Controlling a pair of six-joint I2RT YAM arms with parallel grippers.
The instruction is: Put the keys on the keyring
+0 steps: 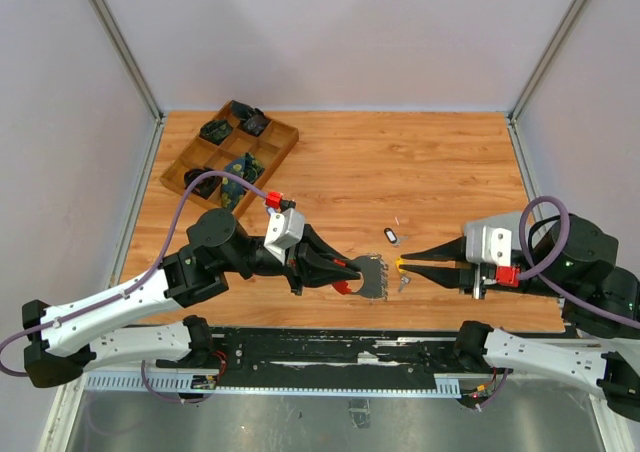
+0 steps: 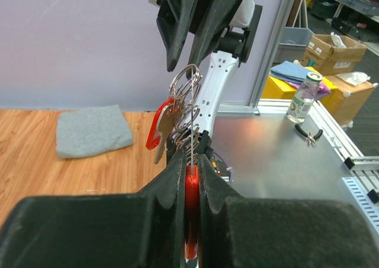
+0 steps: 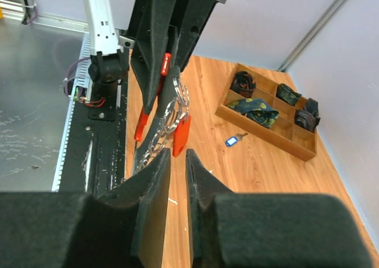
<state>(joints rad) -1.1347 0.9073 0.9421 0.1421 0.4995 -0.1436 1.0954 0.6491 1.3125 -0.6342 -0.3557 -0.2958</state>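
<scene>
- Top external view, grippers: two. The left gripper (image 1: 350,270) is clamped on the keyring (image 1: 373,275), which it holds off the table (image 1: 420,162).
- Left wrist view: its pads are pressed flat against the keyring's red plastic part (image 2: 190,200), and the wire loops stand above them.
- Right gripper (image 1: 406,262): tips just right of the keyring, fingers nearly together with a thin slit between. Whether they pinch anything cannot be told.
- Keys counted: three.
  - One red-headed key (image 2: 157,128) hangs from the keyring's loops.
  - One small silver key (image 1: 405,283) lies just right of the keyring.
  - One blue-tagged key (image 1: 391,236) lies on the wood a little beyond it.
- Yellow speck (image 1: 400,263) at the right fingertips: too small to identify.
- Wooden tray (image 1: 285,132): one, well apart, far-left of the keyring, with dark contents.
- Bare wood lies beyond the keyring, and the table's near edge is close behind it.
</scene>
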